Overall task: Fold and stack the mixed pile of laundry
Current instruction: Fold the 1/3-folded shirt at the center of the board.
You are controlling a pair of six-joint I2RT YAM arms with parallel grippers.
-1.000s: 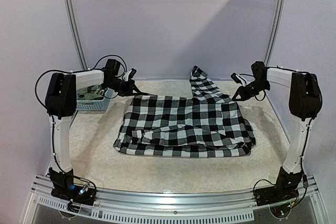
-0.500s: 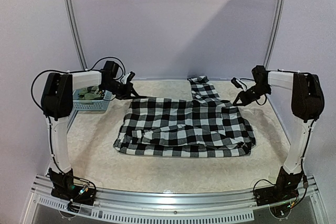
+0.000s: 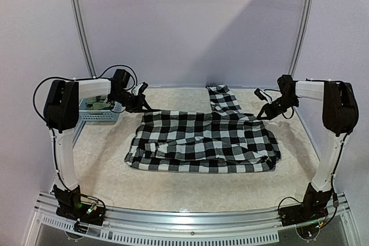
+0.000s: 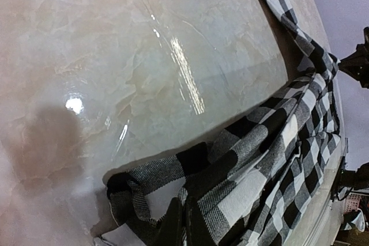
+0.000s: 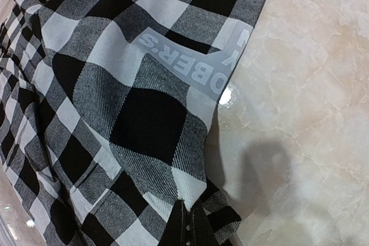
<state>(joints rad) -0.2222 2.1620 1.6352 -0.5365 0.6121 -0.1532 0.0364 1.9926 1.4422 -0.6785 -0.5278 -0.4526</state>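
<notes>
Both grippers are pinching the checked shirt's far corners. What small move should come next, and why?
Probably lower both corners onto the table and let go: the left gripper and right gripper pinch the checked shirt at its far corners, low over the surface, and the body already lies spread across it.

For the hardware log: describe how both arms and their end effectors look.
The left arm and right arm match: white tubular links between bulky black joint housings, on black bases. Thin black cables loop along each. The left end effector and right end effector are black, slim and tapering. No markings are legible.
</notes>
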